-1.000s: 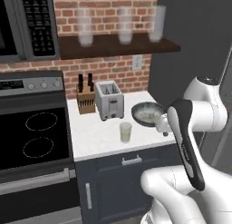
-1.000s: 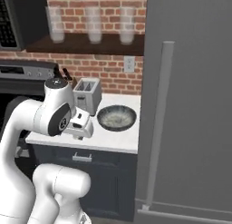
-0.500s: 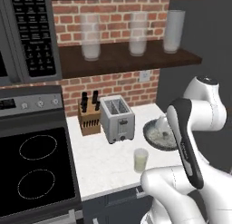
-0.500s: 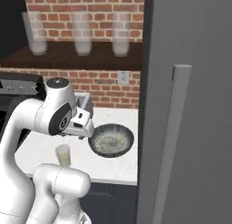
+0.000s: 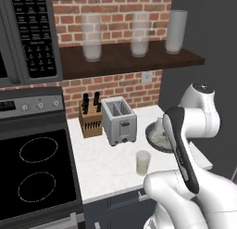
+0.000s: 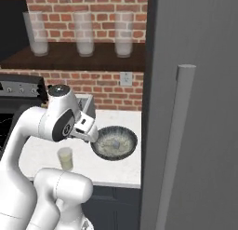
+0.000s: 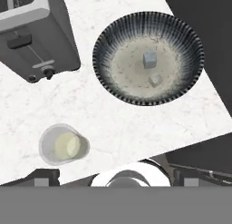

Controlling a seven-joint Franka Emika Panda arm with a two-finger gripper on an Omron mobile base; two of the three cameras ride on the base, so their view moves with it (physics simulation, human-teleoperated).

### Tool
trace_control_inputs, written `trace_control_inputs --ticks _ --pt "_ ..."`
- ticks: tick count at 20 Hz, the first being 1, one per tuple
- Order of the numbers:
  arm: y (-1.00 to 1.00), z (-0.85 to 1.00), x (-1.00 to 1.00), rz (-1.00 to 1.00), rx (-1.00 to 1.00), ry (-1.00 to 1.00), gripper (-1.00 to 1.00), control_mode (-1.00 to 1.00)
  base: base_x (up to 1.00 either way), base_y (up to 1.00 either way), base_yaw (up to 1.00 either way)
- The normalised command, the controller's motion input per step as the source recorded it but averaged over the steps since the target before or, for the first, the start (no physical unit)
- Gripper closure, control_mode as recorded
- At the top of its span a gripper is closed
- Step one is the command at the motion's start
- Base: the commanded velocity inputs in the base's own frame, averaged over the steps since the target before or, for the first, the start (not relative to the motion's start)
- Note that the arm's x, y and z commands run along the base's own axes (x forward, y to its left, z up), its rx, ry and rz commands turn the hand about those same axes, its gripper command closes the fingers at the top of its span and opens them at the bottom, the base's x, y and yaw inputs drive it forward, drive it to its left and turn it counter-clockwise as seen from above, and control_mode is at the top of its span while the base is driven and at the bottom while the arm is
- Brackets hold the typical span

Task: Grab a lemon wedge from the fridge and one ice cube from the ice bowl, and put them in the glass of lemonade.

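Fridge [image 6: 195, 108] w/ door shut & long light-grey vertical handle [image 6: 174, 145] stands tall just to the right of the pincer's arm in the right base view; any lemon wedge can't be seen w/ door closed. White marble counter [image 7: 136, 123] lies below the pincer, running from the black stove [image 5: 32, 172] on the far left to the fridge side. Wooden shelf [image 5: 125, 61] on the brick wall, above & beyond the pincer, carries three tall frosted glasses [image 5: 92, 38]. Microwave [image 5: 28, 33] hangs further left of that. Toaster [image 5: 119, 120] sits on the counter left of the pincer, upper-left corner in hand view [image 7: 31, 32], w/ a wooden knife block [image 5: 90, 119] just beside it on the stove side. Ice bowl [image 7: 148, 57] is right under the hand, ahead & slightly right in hand view, near the counter's fridge-side edge; in left base view partly hidden behind the forearm [image 5: 157, 135]. Glass of lemonade [image 7: 63, 145] stands on the counter lower-left in hand view, well apart from bowl, nearer the counter's front edge [image 6: 65, 158]. Two ice cubes [image 7: 150, 60] lie in the bowl's pale middle, close together, one greyish, one whiter. Pincer itself: fingertips wide apart at the bottom corners in hand view, so open; nothing seen held
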Motion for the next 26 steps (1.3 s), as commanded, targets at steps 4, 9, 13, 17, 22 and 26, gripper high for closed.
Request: trace_control_inputs --ticks 4,9,13,17,22,26 --pt "-0.02 -0.24 0.56 -0.19 0.00 -0.09 -1.00 -1.00 0.00 0.00 0.00" --pt "-0.36 -0.09 0.49 -0.01 0.00 0.00 -1.00 -1.00 0.00 0.00 0.00" --pt "-0.65 -0.26 0.37 0.01 0.00 0.15 -1.00 -1.00 0.00 0.00 0.00" --pt "-0.39 -0.36 0.46 0.01 0.00 0.28 -1.00 -1.00 0.00 0.00 0.00" --pt "-0.01 -0.13 0.51 0.00 -0.01 0.25 -1.00 -1.00 0.00 0.00 0.00" --pt "0.00 -0.05 0.47 0.00 0.00 0.14 -1.00 -1.00 0.00 0.00 0.00"
